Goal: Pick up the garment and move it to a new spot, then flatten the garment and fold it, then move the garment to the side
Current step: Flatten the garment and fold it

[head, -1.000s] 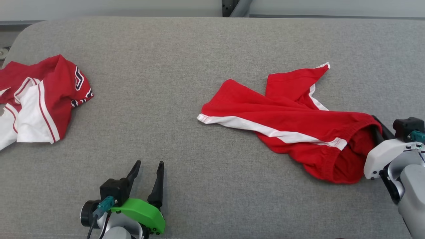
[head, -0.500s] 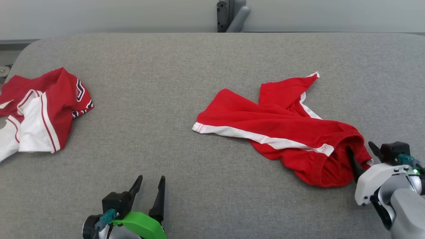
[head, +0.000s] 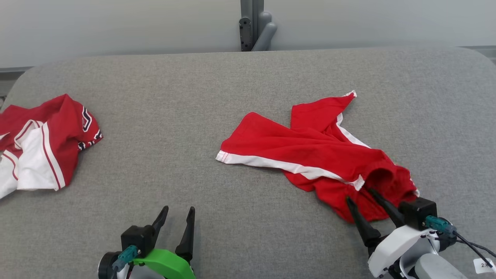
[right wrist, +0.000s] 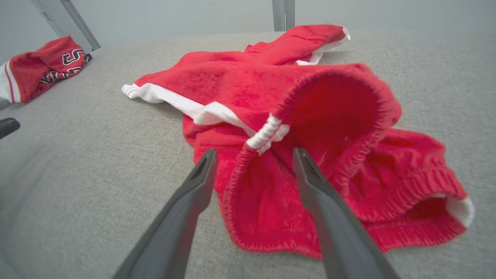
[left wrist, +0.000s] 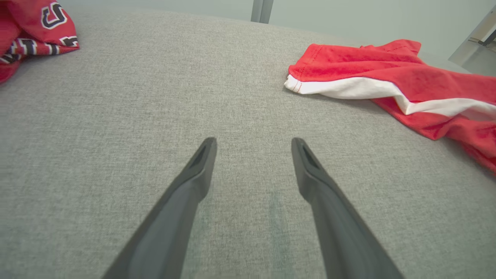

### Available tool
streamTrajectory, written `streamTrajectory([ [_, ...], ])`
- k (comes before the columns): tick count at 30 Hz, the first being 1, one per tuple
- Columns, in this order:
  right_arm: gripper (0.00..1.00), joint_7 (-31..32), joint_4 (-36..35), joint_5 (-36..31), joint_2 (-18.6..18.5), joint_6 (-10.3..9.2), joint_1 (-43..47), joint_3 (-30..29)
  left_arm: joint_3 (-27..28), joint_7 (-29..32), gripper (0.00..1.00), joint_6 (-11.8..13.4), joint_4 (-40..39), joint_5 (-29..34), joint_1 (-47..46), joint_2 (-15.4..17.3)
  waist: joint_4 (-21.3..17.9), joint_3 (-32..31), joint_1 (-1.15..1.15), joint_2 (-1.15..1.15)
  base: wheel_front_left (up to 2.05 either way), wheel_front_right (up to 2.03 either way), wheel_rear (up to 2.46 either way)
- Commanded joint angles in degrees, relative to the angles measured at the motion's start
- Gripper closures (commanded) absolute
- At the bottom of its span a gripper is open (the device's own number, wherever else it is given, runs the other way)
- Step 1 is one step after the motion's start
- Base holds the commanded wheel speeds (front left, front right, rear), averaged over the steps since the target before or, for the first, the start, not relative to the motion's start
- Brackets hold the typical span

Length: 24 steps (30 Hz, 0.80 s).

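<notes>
While your right pincer point(head: 359, 195) stands spread, gripping nothing, the crumpled red cloth shorts with white side stripes point(head: 310, 143) lie on the grey fabric worktop point(head: 193, 116), waistband at its fingertips; your left pincer point(head: 178, 210), also spread, sits well apart.

**Cut-off cloth, an unreadable label**

The jersey point(head: 42, 151) at the worktop's point(head: 162, 116) left edge runs past the head view's left side, its lettering folded and too partial to read. The shorts point(head: 310, 151) leave the left wrist view at its right side, and the right gripper point(head: 359, 194) covers part of their waistband. A white label point(head: 484, 266) by the right arm is too small to read.
</notes>
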Motion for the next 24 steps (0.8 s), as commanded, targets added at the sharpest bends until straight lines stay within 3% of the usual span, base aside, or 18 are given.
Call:
streamTrajectory([
  [1,0.0,-0.2,-0.6,0.1,0.1,-0.08,1.0,0.2,0.0,0.1,0.0,-0.1,-0.2,0.3,1.0,0.2,0.9,-0.4,0.0,0.0,0.0,0.0,0.0],
  [9,0.0,-0.2,1.5,0.1,0.4,-0.08,1.9,-0.6,1.1,0.1,0.0,-0.1,0.4,0.8,2.3,0.2,2.4,-1.3,0.0,0.0,0.0,0.0,0.0],
  [16,0.0,-0.2,5.8,2.4,1.1,-0.08,0.5,7.0,0.9,0.1,0.0,-0.1,0.6,0.3,2.4,0.2,2.8,-1.2,0.0,0.0,0.0,0.0,0.0],
  [17,0.23,-0.2,7.0,2.8,1.2,-0.08,-0.2,7.8,0.7,0.1,0.0,-0.1,0.5,0.2,2.4,0.2,2.8,-1.1,0.0,0.0,0.0,0.0,0.0],
  [19,1.0,-0.2,8.3,3.1,1.2,-0.08,-1.3,8.4,0.6,0.0,0.0,-0.1,0.4,0.1,2.2,0.2,2.9,-0.9,0.0,0.0,0.0,0.0,0.0],
  [24,1.0,-0.2,8.7,3.4,-2.3,-0.08,-0.5,7.6,1.2,0.1,0.0,-0.2,-0.2,0.3,1.9,0.2,2.3,-0.3,0.0,0.0,0.0,0.0,0.0],
])
